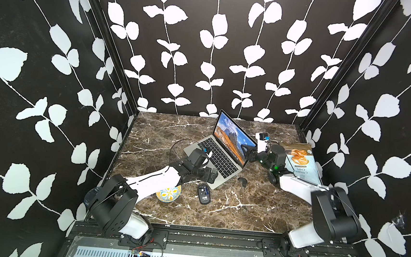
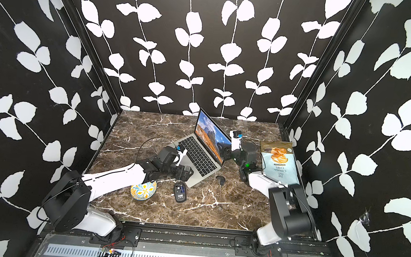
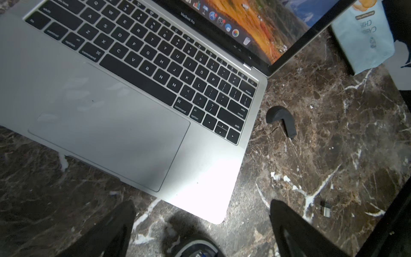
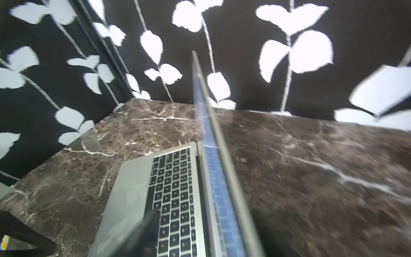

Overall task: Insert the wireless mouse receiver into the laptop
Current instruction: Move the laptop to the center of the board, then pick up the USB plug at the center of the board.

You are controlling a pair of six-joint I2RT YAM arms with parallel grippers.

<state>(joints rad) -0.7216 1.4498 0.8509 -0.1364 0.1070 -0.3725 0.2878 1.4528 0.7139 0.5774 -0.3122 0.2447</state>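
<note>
Hovering over the near corner of the laptop (image 1: 218, 155), the left gripper (image 3: 202, 202) is spread wide and empty. Both fingers (image 3: 104, 231) show in the left wrist view, with the counter (image 3: 333, 144), the laptop corner and the end of the mouse between them.

The receiver (image 3: 325, 209) is a small metal stub lying flat on bare counter just outside one left finger. It is off the laptop's near corner, on the side facing the counter's right edge. It touches nothing and lies apart from the laptop and from the black curved piece (image 3: 281, 120) beside the laptop's side edge. It is too small to pick out in the top views. Its long axis looks to run roughly along that side edge, but it is tiny, so unsure; I cannot tell which end is the plug.

The laptop sits open, turned at an angle, mid-counter toward the far edge.

The right gripper (image 1: 245, 153) is up at the lid's free side edge. Its jaws look parted and astride the lid, gripping nothing as far as the blurred right wrist view shows. One finger (image 4: 144, 231) stands clear of the screen.

Judgement: the left arm is much nearer the receiver, so the pick likely falls to it, with a short sideways shift and then down. A tiny flat part on hard stone risks skidding away from the fingers.

The mouse (image 1: 204, 194), bowl (image 1: 168, 193) and chips bag (image 1: 299, 161) are not involved.
</note>
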